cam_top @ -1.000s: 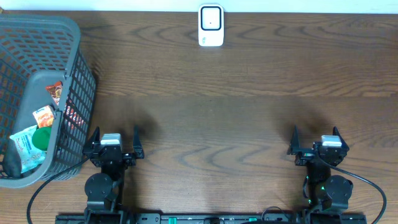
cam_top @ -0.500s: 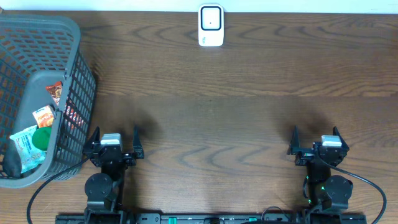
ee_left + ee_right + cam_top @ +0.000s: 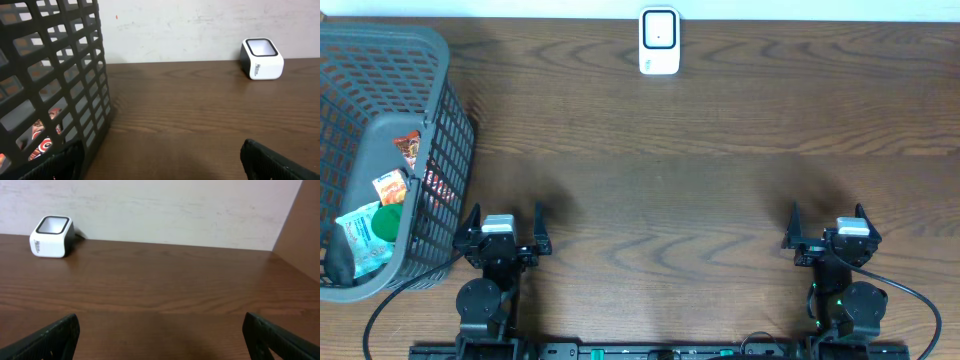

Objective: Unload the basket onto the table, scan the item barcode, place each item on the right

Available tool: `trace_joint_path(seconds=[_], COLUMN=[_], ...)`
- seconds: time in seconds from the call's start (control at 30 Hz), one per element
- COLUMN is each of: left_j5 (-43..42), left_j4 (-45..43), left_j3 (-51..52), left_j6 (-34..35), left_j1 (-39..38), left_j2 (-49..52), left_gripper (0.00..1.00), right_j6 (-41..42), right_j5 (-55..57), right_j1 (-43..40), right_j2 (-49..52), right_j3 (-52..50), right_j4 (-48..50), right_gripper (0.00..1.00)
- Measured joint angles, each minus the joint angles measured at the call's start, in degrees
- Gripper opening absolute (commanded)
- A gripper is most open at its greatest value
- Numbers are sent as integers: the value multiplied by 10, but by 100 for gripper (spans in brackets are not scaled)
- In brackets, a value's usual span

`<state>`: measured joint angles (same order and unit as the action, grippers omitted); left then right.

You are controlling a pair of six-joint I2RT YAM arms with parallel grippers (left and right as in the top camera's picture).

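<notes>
Wood-grain table (image 3: 660, 150); lattice plastic basket (image 3: 380, 60), boxy white scanner (image 3: 659, 42); left fingers (image 3: 541, 235), right fingers (image 3: 792, 228) released.

Mock shop checkout: scanner (image 3: 659, 42), basket (image 3: 445, 160)

I read dark mesh basket (image 3: 452, 160) just left of left fingers (image 3: 472, 222), its grid side close beside them; brown wood-grain table (image 3: 660, 170) spreads ahead of both finger pairs; pale wall (image 3: 165, 210) stands far ahead, past table's far edge; black cable (image 3: 388, 296) loops behind left fingers; second cable (image 3: 922, 296) behind right fingers (image 3: 861, 216).
</notes>
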<state>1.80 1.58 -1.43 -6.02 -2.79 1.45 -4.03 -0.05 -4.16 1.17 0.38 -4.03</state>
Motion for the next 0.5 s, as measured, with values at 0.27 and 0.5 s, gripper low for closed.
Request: trace_joint_path(seconds=[0.27, 0.5], left_j5=[-70, -90], left_j4=[38, 174], left_j3=[-17, -216], left_j6=[-5, 5], left_j1=[0, -1], left_j2=[12, 189], left_gripper=[100, 100], right_j6=[0, 0], right_j5=[0, -1], right_j1=[0, 0], right_j2=[0, 3], right_j3=[0, 0], right_j4=[0, 1], right_gripper=[99, 99])
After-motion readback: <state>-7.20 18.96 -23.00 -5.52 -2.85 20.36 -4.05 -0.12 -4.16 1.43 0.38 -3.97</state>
